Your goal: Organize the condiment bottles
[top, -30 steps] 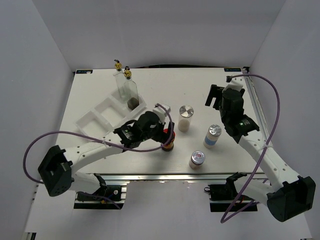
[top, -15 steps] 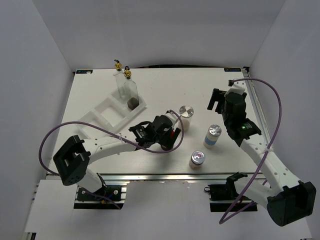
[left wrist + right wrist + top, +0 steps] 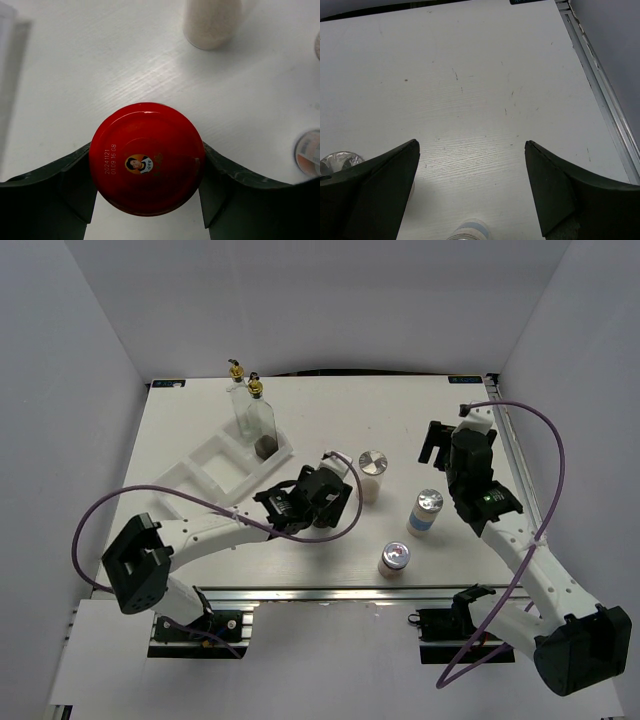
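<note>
1. The left end effector point(image 3: 147, 150) was pinching the red-capped jar point(image 3: 146, 157), one dark finger pressed against each side of the lid.
2. The jar was held above the white desk point(image 3: 400, 410), near the middle and towards the near edge. In the top view the left wrist hid most of it.
3. A silver-lidded shaker of pale contents point(image 3: 372, 474) stood just beyond the jar, apart from it.
4. Two more silver-lidded shakers stood to the right: a blue-labelled one point(image 3: 427, 510) and a red-labelled one point(image 3: 394, 558) nearer the front edge. All three shakers were apart from each other.
5. Two tall clear glass bottles point(image 3: 258, 412) with gold pourer tops stood upright at the far end of the white rack point(image 3: 215, 465), on the desk's left.
6. The right end effector point(image 3: 471, 145) hung over bare desk on the right with its fingers spread wide and nothing between them.
</note>
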Tool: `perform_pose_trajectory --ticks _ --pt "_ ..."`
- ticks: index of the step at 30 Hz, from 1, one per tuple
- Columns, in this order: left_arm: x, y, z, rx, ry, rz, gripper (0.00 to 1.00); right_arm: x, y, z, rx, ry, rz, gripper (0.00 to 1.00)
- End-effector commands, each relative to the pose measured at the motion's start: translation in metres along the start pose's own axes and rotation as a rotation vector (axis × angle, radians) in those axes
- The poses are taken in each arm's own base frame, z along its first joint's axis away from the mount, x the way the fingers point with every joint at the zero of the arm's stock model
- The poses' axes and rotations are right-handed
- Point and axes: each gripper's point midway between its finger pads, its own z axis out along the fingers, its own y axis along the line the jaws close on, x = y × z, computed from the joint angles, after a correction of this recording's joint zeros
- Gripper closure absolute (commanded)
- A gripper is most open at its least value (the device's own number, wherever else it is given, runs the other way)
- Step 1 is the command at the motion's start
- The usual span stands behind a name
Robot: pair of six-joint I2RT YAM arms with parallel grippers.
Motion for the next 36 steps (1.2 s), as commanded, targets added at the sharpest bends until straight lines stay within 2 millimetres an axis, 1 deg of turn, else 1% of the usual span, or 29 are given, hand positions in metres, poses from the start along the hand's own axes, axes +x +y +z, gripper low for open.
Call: perform_pose_trajectory --ticks 1,2,3,4,5,6,7,8,10,11,12,13,15,16,17,19,20,21,22,23,25,26,28,29,30,33,34,36 --pt "-0.074 0.048 -0.046 -0.198 -0.257 -0.163 1.0 -0.013 -0.007 0.0 0.033 -0.051 0.011 0.11" --pt "-0.075 0.069 -0.048 -0.257 -0.261 -0.202 1.0 -0.013 -0.008 0.0 0.037 -0.05 0.012 0.11" --pt "-0.078 0.085 -0.054 -0.292 -0.278 -0.242 1.0 -0.014 -0.011 0.0 0.049 -0.054 0.016 0.1" --pt "-0.075 0.098 -0.054 -0.314 -0.276 -0.281 1.0 -0.014 -0.012 0.0 0.056 -0.056 0.018 0.11" --pt "-0.075 0.126 -0.054 -0.366 -0.283 -0.335 1.0 -0.014 -0.013 -0.001 0.06 -0.058 0.017 0.11" --pt "-0.078 0.141 -0.061 -0.386 -0.306 -0.371 1.0 -0.016 -0.016 -0.002 0.072 -0.063 0.023 0.11" --pt "-0.078 0.153 -0.063 -0.409 -0.316 -0.394 1.0 -0.016 -0.018 -0.002 0.08 -0.066 0.024 0.11" --pt "-0.077 0.178 -0.066 -0.465 -0.324 -0.424 1.0 -0.016 -0.019 -0.002 0.084 -0.066 0.023 0.11" --pt "-0.084 0.201 -0.075 -0.512 -0.351 -0.42 1.0 -0.017 -0.025 -0.003 0.11 -0.072 0.025 0.11" --pt "-0.089 0.222 -0.081 -0.56 -0.367 -0.445 1.0 -0.017 -0.026 -0.003 0.118 -0.071 0.023 0.11" --pt "-0.092 0.233 -0.086 -0.583 -0.374 -0.458 1.0 -0.017 -0.03 -0.003 0.135 -0.074 0.026 0.11" --pt "-0.092 0.253 -0.089 -0.628 -0.373 -0.479 1.0 -0.017 -0.031 -0.003 0.14 -0.073 0.026 0.11" --pt "-0.099 0.267 -0.093 -0.629 -0.396 -0.498 1.0 -0.016 -0.033 -0.003 0.147 -0.072 0.027 0.11" --pt "-0.098 0.283 -0.094 -0.652 -0.398 -0.517 1.0 -0.015 -0.034 -0.002 0.151 -0.068 0.023 0.11" --pt "-0.1 0.289 -0.094 -0.651 -0.402 -0.529 1.0 -0.016 -0.036 -0.002 0.163 -0.068 0.024 0.11" --pt "-0.098 0.3 -0.091 -0.656 -0.394 -0.542 1.0 -0.015 -0.038 -0.002 0.173 -0.066 0.022 0.11" --pt "-0.094 0.309 -0.087 -0.659 -0.386 -0.541 1.0 -0.016 -0.039 -0.002 0.176 -0.066 0.022 0.11" --pt "-0.092 0.313 -0.083 -0.659 -0.381 -0.538 1.0 -0.015 -0.04 -0.002 0.182 -0.062 0.021 0.11" --pt "-0.087 0.321 -0.082 -0.678 -0.367 -0.543 1.0 -0.015 -0.041 -0.002 0.186 -0.062 0.021 0.11" --pt "-0.082 0.325 -0.074 -0.68 -0.34 -0.542 1.0 -0.015 -0.041 -0.001 0.188 -0.059 0.019 0.11" --pt "-0.081 0.33 -0.066 -0.663 -0.332 -0.55 1.0 -0.014 -0.042 -0.001 0.194 -0.056 0.017 0.11" --pt "-0.079 0.336 -0.064 -0.661 -0.334 -0.559 1.0 -0.014 -0.043 0.0 0.199 -0.054 0.018 0.11" --pt "-0.074 0.341 -0.053 -0.648 -0.315 -0.566 1.0 -0.013 -0.044 0.0 0.207 -0.047 0.015 0.11" --pt "-0.075 0.345 -0.052 -0.655 -0.311 -0.568 1.0 -0.014 -0.044 0.0 0.208 -0.047 0.017 0.11" --pt "-0.07 0.347 -0.047 -0.663 -0.289 -0.568 1.0 -0.012 -0.043 0.001 0.207 -0.039 0.014 0.11" --pt "-0.066 0.354 -0.041 -0.681 -0.278 -0.566 1.0 -0.01 -0.042 0.002 0.202 -0.031 0.014 0.11" --pt "-0.063 0.358 -0.036 -0.688 -0.268 -0.57 0.97 -0.009 -0.042 0.002 0.202 -0.026 0.012 0.11" --pt "-0.061 0.364 -0.033 -0.715 -0.26 -0.573 0.97 -0.007 -0.041 0.003 0.197 -0.017 0.015 0.11"
